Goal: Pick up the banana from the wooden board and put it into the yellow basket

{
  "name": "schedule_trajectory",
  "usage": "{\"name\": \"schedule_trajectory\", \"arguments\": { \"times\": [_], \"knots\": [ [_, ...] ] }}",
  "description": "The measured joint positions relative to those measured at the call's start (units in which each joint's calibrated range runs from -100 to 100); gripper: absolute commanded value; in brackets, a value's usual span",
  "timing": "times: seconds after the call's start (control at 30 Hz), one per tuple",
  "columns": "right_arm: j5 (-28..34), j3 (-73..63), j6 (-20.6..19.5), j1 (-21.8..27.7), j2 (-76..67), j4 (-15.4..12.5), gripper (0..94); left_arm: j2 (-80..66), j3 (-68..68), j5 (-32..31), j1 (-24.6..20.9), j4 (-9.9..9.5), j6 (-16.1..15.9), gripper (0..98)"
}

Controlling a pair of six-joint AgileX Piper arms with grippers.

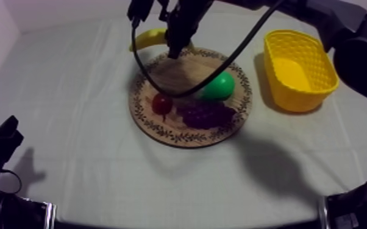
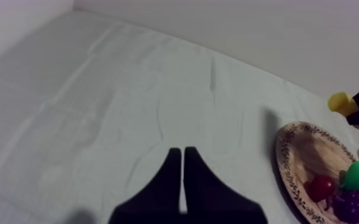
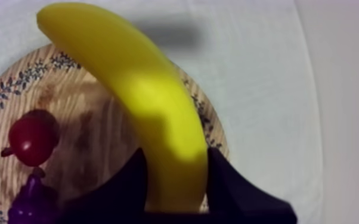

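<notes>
The yellow banana (image 3: 152, 113) hangs over the far rim of the round wooden board (image 1: 167, 76), with my right gripper (image 1: 174, 52) shut on one of its ends; the banana (image 1: 148, 38) sticks out to the left of the fingers (image 3: 125, 184). On the board lie a green pear (image 1: 219, 86), purple grapes (image 1: 205, 114) and a small red fruit (image 1: 161, 103). The yellow basket (image 1: 300, 70) stands to the right of the board. My left gripper (image 2: 183, 173) rests shut on nothing over bare cloth at the table's near left side.
The grey-white cloth (image 1: 70, 122) covers the table. My right arm (image 1: 320, 18) reaches in from the upper right, passing behind the basket. A wall (image 2: 277, 36) runs along the table's far edge.
</notes>
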Motion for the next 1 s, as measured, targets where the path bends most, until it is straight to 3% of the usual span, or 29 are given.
{"name": "schedule_trajectory", "arguments": {
  "times": [0.53,1.0],
  "knots": [
    [7.3,2.9,-7.1,2.2,-12.6,3.6,20.4,0.0,0.0,0.0,0.0,0.0,0.0,0.1],
    [11.5,10.9,-10.3,9.8,-19.9,4.7,20.3,0.0,0.0,0.0,0.0,0.0,0.0,0.1]
  ]
}}
